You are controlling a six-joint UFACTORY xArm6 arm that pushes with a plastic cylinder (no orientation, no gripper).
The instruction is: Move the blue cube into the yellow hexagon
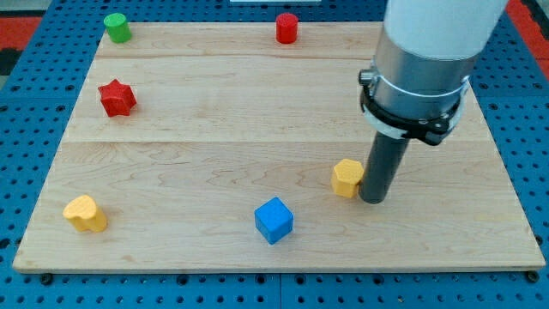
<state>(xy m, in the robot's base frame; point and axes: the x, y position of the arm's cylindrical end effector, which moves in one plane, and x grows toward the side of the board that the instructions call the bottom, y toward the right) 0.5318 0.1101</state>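
While beside yellow hexagon (347, 178), tip (373, 199).

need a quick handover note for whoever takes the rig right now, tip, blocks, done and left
My tip is down on the board, right beside the yellow hexagon, on its view-right side; contact is too close to call.
The blue cube sits apart from the hexagon, toward the view's lower left of it.
Done: nothing visible yet; cube and hexagon are not together.
Left: probably bring the tip round to the cube's view-left side and push it up and right into the hexagon.
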